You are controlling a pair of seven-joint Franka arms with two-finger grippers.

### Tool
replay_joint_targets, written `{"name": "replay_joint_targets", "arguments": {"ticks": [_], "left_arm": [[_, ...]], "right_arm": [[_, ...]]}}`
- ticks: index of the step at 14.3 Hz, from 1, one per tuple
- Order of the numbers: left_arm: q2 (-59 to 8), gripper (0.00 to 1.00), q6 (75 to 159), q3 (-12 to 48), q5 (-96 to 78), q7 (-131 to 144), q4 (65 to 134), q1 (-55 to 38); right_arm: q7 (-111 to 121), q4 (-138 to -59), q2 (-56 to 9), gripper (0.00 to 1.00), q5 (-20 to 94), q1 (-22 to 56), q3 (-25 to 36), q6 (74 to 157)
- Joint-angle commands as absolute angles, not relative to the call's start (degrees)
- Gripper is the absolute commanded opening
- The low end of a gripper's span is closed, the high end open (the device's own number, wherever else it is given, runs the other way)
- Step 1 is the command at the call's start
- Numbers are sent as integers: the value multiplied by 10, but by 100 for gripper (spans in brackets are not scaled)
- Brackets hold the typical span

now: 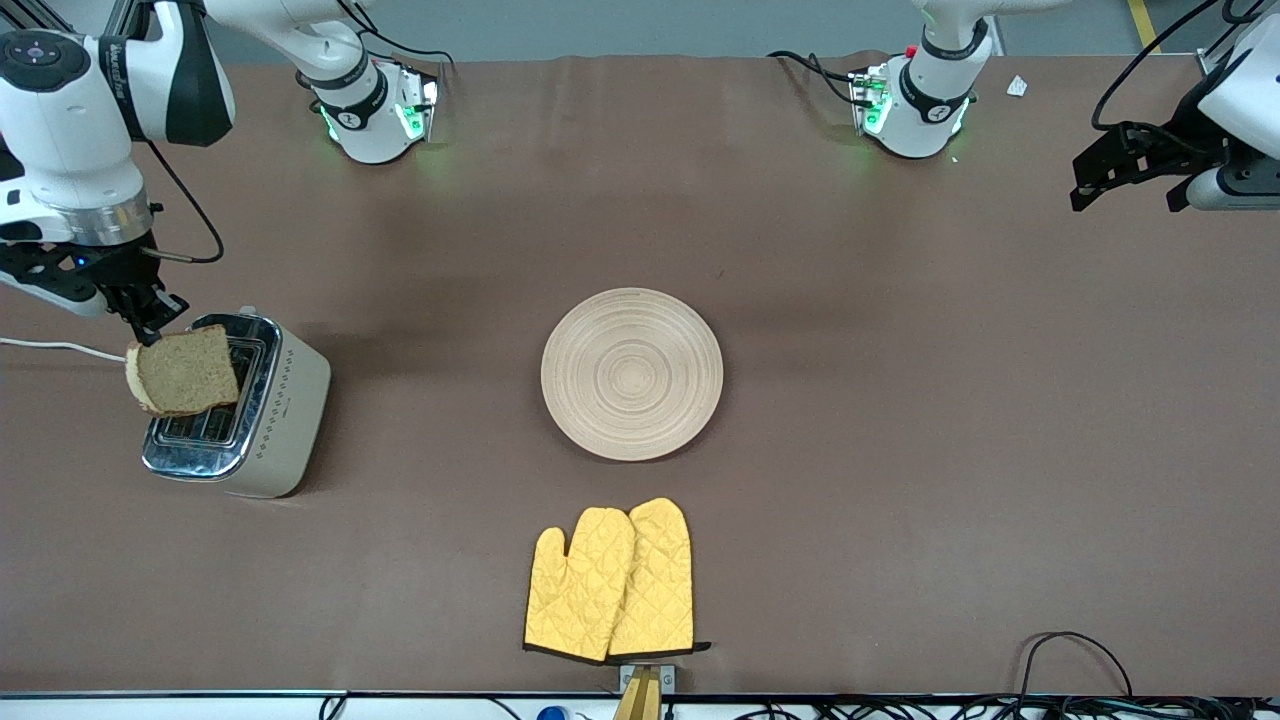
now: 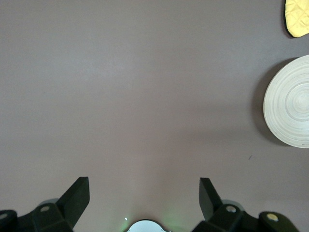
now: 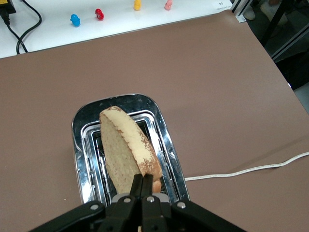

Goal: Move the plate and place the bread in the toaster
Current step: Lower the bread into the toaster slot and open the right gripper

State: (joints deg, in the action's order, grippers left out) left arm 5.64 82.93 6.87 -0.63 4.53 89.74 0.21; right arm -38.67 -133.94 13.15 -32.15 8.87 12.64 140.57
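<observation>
My right gripper (image 1: 148,325) is shut on one corner of the bread (image 1: 185,370), a brownish slice with a darker crust. The slice hangs tilted over the chrome top of the cream toaster (image 1: 285,410) at the right arm's end of the table. In the right wrist view the bread (image 3: 128,145) lies across the toaster's (image 3: 81,130) slots, pinched by my right gripper (image 3: 143,180). The pale ringed plate (image 1: 631,373) lies bare at the table's middle. My left gripper (image 1: 1090,180) waits open in the air at the left arm's end, over bare table (image 2: 143,182), with the plate (image 2: 289,108) off to one side.
A pair of yellow oven mitts (image 1: 612,585) lies nearer the front camera than the plate; one tip of the mitts (image 2: 298,17) shows in the left wrist view. The toaster's white cord (image 1: 50,347) runs off the table's end and shows as the cord (image 3: 251,169) beside the toaster.
</observation>
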Motion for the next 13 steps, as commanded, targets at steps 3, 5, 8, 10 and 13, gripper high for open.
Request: {"name": "replay_joint_targets", "arguments": {"ticks": [3, 5, 8, 10, 13], "left_arm": [[58, 100, 823, 69, -3, 36, 896, 4], [58, 100, 823, 69, -3, 36, 896, 4], [58, 100, 823, 69, -3, 36, 896, 4], [58, 100, 823, 69, -3, 36, 897, 4], [59, 100, 822, 69, -3, 36, 896, 4]], "right_arm": [[-422, -1311, 102, 0, -328, 106, 128, 1399], [-439, -1305, 95, 0, -328, 114, 129, 1399], [-441, -1283, 77, 0, -328, 120, 129, 1398], [-438, -1267, 63, 0, -328, 120, 128, 1398], [-438, -1263, 60, 0, -328, 120, 129, 1398]]}}
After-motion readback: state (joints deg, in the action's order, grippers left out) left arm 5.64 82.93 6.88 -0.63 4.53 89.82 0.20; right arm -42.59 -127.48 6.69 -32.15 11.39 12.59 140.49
